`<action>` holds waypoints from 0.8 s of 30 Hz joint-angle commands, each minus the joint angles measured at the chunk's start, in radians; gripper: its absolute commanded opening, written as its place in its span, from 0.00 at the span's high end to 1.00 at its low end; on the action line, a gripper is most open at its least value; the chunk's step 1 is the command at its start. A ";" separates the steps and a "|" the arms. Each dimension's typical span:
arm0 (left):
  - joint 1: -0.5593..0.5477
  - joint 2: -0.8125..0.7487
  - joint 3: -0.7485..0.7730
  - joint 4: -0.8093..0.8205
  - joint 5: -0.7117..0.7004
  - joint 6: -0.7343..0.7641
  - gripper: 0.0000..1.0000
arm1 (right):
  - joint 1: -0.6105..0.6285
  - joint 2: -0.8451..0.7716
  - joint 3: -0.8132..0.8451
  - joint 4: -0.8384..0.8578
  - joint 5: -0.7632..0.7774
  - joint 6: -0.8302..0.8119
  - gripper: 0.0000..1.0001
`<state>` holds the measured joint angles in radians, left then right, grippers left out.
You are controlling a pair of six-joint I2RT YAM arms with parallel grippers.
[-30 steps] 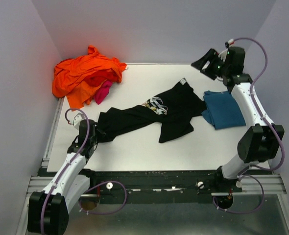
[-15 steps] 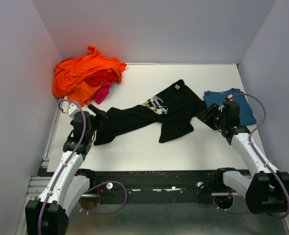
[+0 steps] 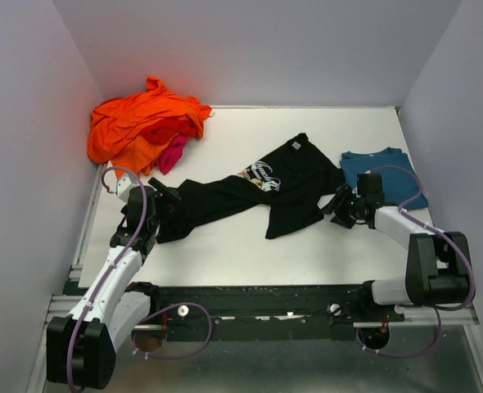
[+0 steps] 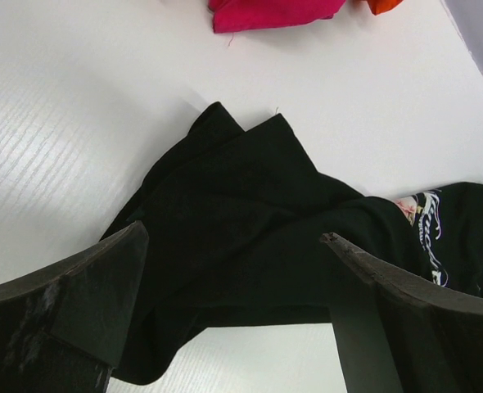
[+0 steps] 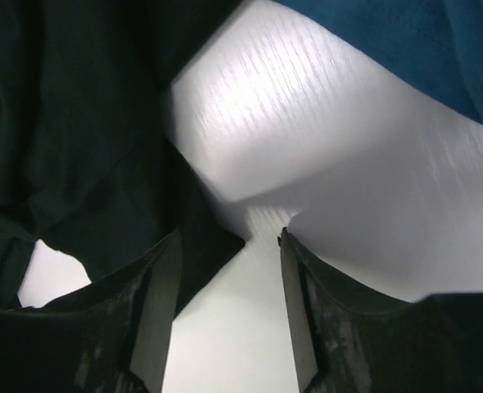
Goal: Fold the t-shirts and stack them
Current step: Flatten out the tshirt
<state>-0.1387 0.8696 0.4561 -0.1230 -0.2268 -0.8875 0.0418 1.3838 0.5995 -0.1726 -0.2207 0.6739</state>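
The black t-shirt (image 3: 295, 187) lies stretched diagonally across the table's middle, its white-and-pink print (image 3: 260, 174) facing up. My left gripper (image 3: 169, 196) is at the shirt's left end, jaws wide open; in the left wrist view the black cloth (image 4: 250, 213) lies between and beyond the fingers, ungripped. My right gripper (image 3: 334, 205) is low at the shirt's right edge, open. In the right wrist view a black corner (image 5: 213, 246) pokes between its fingers over bare table. The folded teal t-shirt (image 3: 386, 172) lies at the right. The orange t-shirt (image 3: 143, 123) and the magenta one (image 3: 173, 153) are heaped at the back left.
Grey walls close in on the left, back and right of the white table (image 3: 225, 254). A dark rail (image 3: 258, 299) with the arm bases runs along the near edge. The magenta cloth (image 4: 274, 12) shows at the top of the left wrist view.
My left gripper has opened wide and shifted slightly away from the near edge. My right arm swung down from the back right corner to the black shirt's right edge, uncovering the teal shirt.
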 commanded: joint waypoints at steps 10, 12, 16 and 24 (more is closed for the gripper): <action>0.005 0.039 0.072 0.003 -0.022 0.002 0.01 | 0.064 0.029 0.016 -0.008 0.043 0.064 0.94; 0.005 0.034 0.059 0.020 -0.010 0.009 0.02 | 0.064 -0.009 0.025 -0.043 0.072 0.062 0.99; 0.002 0.032 0.038 0.071 0.015 0.007 0.04 | 0.064 -0.118 0.084 -0.151 0.112 0.035 0.99; -0.013 0.107 0.047 0.117 0.035 0.021 0.07 | 0.064 -0.434 0.230 -0.436 0.314 0.007 0.99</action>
<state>-0.1402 0.9325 0.4973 -0.0402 -0.2024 -0.8803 0.1028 1.0676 0.7708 -0.4328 -0.0566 0.7029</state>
